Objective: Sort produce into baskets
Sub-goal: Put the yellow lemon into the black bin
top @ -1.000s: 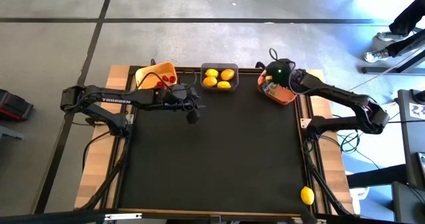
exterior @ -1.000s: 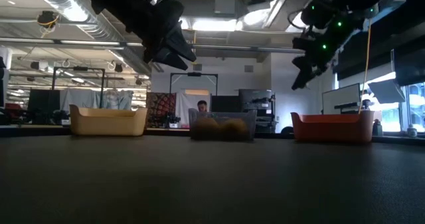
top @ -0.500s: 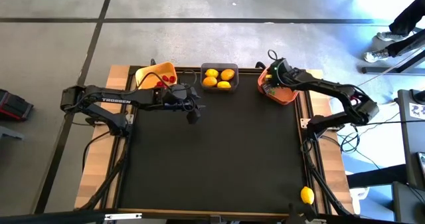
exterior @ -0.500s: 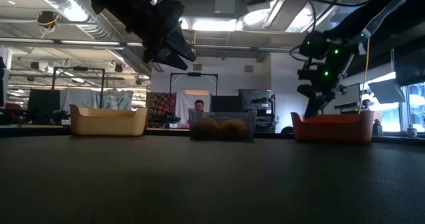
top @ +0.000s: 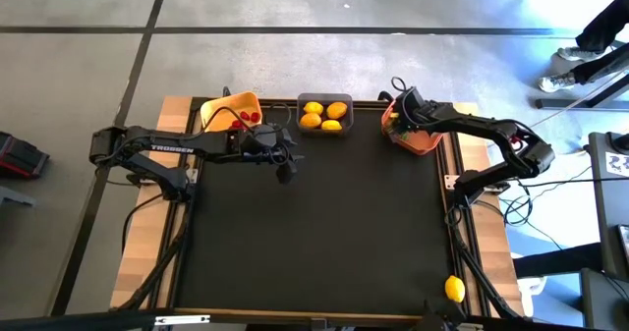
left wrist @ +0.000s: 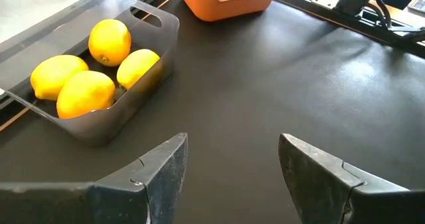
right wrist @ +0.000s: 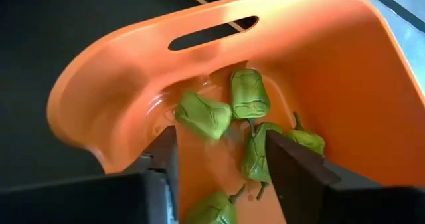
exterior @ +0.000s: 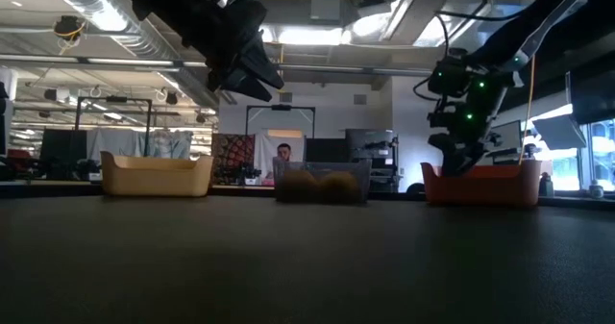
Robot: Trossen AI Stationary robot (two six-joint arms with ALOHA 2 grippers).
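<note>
The right hand (top: 398,116) hung over the orange basket (top: 425,142) at the upper right of the high view, its fingers spread with nothing between them. Its wrist view looked straight down into that basket, where green pieces (right wrist: 249,94) lay loose on the floor, one (right wrist: 202,115) just beside the left finger.

The left hand (top: 285,169) hovered above the bare counter (top: 314,233) at upper centre-left of the high view, fingers (left wrist: 166,167) also spread and empty. The dark grey basket (left wrist: 149,91) with its yellow lemons (left wrist: 109,41) sat ahead of it, and the yellow-orange basket (top: 218,108) holding red pieces (top: 248,118) lay just left of that one, level with it in the frame.

One lemon (top: 454,289) was left unsorted, at the lower right of the high view, on the counter's edge. It lay well apart from both hands, straight down the frame from the right hand and far across from the left. By my judgement the right arm was nearer and would have to draw back toward the frame's bottom to reach it. Being oval, it offered a long axis to line up with, running roughly up and down the frame.
</note>
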